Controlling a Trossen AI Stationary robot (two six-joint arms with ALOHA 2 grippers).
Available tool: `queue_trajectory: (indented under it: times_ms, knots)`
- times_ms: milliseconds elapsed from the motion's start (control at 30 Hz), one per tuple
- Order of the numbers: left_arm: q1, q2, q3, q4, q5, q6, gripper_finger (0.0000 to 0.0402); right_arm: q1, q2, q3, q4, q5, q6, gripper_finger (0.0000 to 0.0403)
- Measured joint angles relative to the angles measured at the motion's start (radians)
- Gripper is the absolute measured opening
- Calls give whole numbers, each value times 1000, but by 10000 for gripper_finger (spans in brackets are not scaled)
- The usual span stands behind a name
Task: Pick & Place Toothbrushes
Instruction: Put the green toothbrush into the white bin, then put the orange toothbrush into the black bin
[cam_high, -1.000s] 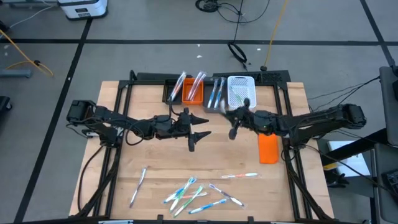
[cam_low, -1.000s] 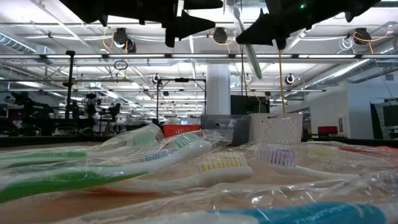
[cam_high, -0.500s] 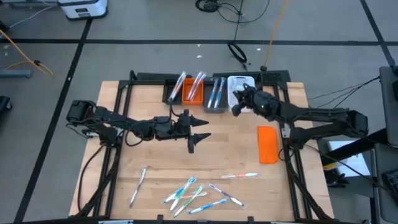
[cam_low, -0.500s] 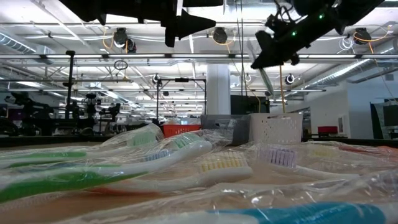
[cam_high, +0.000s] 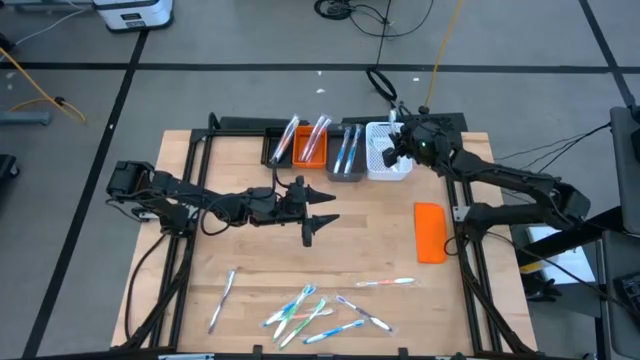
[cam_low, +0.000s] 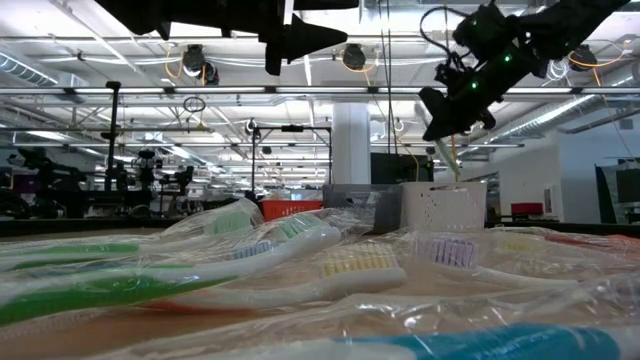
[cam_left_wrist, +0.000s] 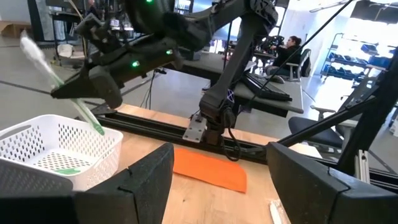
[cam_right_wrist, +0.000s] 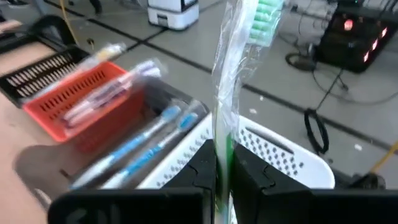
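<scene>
A green-handled toothbrush (cam_right_wrist: 225, 93) in a clear wrapper is between the fingers of my shut right gripper (cam_high: 392, 155), above the white bin (cam_high: 388, 165) at the far edge. Its green bristle head (cam_right_wrist: 267, 14) points up and its lower end (cam_left_wrist: 98, 128) is over the bin. Beside it stand a grey bin (cam_high: 346, 158) with blue toothbrushes and an orange bin (cam_high: 311, 148) with wrapped ones. Several loose toothbrushes (cam_high: 300, 310) lie near the front edge. My left gripper (cam_high: 322, 213) hovers open over the table's middle, holding nothing. My right gripper pinches the wrapped toothbrush's green handle (cam_right_wrist: 224, 146) between its two fingers, well below the bristle head. The fingers lie across the handle, slanting slightly down toward the far edge. The brush is lifted clear and tilted, head up, its lower end over the white bin's opening.
A flat orange block (cam_high: 431, 232) lies on the table's right side. One toothbrush (cam_high: 224, 298) lies apart at the front left, another (cam_high: 385, 283) toward the front right. A green toothbrush (cam_left_wrist: 62, 168) lies inside the white bin. Black frame rails border the wooden top.
My right gripper has swung from the table's middle toward the far edge and to the right, ending above the white bin and tipped a little downward. It stays shut on the green toothbrush, which has travelled with it, clear of the table.
</scene>
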Motion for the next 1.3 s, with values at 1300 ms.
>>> queue_trajectory:
  times_ms: [1300]
  knots:
    - [1,0,0,-24,-16,6,260,-176,285,1,4,-189,-51,101]
